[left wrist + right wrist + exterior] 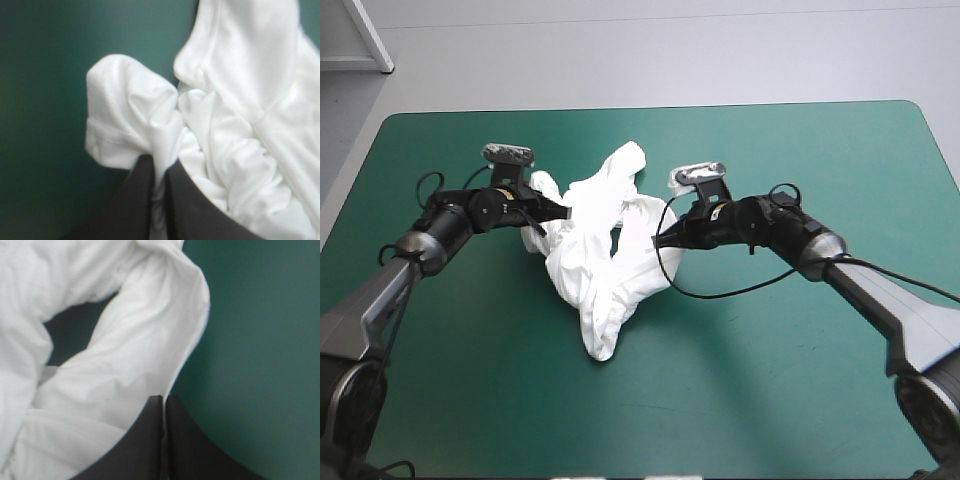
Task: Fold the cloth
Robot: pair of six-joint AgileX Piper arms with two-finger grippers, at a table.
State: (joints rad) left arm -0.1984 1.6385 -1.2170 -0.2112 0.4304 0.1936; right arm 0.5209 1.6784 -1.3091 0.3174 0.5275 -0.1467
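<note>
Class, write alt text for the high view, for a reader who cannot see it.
A crumpled white T-shirt lies mid-table on the teal-green cover. The left gripper and right gripper pinch it from opposite sides, each shut on a fold.

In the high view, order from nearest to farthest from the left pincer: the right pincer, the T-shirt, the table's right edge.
1. The T-shirt, gripped by the left pincer.
2. The right pincer, across the heap.
3. The table's right edge, far right.
</note>
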